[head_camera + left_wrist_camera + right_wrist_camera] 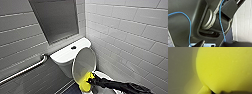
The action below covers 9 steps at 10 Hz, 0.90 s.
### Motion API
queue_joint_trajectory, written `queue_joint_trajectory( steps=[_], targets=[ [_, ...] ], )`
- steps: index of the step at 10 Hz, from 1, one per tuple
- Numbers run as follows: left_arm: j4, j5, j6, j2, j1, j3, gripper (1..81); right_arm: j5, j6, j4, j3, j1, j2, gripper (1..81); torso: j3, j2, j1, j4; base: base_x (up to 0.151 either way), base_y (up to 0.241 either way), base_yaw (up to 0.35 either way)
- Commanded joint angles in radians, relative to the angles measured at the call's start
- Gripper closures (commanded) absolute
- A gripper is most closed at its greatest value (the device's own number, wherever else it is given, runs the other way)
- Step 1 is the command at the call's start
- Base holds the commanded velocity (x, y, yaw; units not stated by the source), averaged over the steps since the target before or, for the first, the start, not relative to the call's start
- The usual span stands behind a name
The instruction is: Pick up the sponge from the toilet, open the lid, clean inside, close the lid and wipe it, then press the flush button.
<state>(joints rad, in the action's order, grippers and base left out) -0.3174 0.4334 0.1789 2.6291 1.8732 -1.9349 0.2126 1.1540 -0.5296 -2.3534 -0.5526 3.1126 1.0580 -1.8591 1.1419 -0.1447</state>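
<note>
Right gripper (90, 80) is clamping the sponge (85, 84), holding it at the near bottom edge of the raised lid (83, 62) over the toilet (65, 58) bowl. Left gripper (202, 43): apart.

Yellow sponge (85, 84), white toilet (65, 54), greyish lid (84, 63)

the right arm (120, 86), in a dark sleeve, reaches in from the lower right and stretches nearly level toward the left. the right gripper (90, 80) is clamped on the sponge (84, 86). the left wrist is tucked close against the robot's dark torso (180, 31).
</note>
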Motion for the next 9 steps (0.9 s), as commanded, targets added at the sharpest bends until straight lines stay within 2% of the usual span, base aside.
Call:
queue_joint_trajectory(
  steps=[1, 4, 9],
  targets=[
    [-0.014, -0.071, -0.007, -0.012, 0.044, 0.014, 1.0, 0.088, 0.027, -0.050, 0.084, 0.085, 0.050, 81.1, 0.000, 0.000, 0.000, 0.000, 0.000, 0.000, 0.000],
    [-0.020, -0.070, -0.009, -0.012, 0.044, 0.014, 1.0, 0.157, 0.053, -0.070, 0.360, 0.070, -0.120, 81.1, 0.000, 0.000, 0.000, 0.000, 0.000, 0.000, 0.000],
    [-0.029, -0.068, -0.010, -0.010, 0.045, 0.014, 1.0, 0.211, 0.084, -0.072, 0.589, 0.026, -0.347, 81.1, 0.000, 0.000, 0.000, 0.000, 0.000, 0.000, 0.000]
  ],
)
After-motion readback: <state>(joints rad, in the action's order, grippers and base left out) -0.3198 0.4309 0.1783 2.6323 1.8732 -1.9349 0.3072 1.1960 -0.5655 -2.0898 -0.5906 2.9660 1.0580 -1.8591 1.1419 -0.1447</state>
